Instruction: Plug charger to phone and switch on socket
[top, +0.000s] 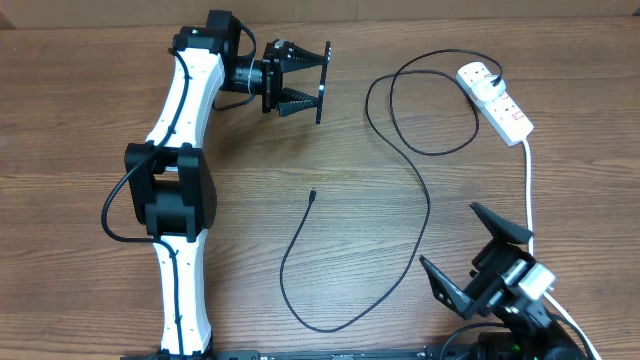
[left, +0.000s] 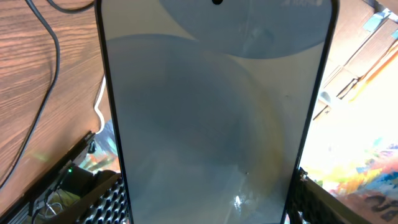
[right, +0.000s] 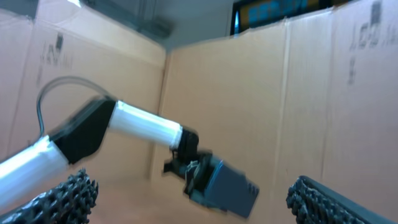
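My left gripper (top: 318, 82) is clamped on the phone (left: 211, 124), its jaws pressing the two long dark edges. In the wrist camera the pale blue screen fills the view between the ribbed pads (left: 102, 202). The gripper holds the phone clear of the surface (top: 90, 60) and edge-on to the overhead camera. I judge this leaves a short end free for plugging, though I cannot tell which end carries the port.

Below that gripper and well apart from it, the small connector tip (top: 313, 194) of the charger (top: 425, 215) lies loose on the wood. From the tip the thin black cable runs down, curls, climbs to the right and loops round to the socket (top: 497, 98), where its far end appears to be plugged in.

The socket lies far to the right of the left gripper and well ahead of my right gripper (top: 447, 233). Its thick white cord (top: 528, 185) trails back past the right gripper. That gripper stands wide open and empty, tipped upward, beside the cable's long run. I read it as the free one, kept to fetch the tip and later press a red switch. Neither step is done yet.
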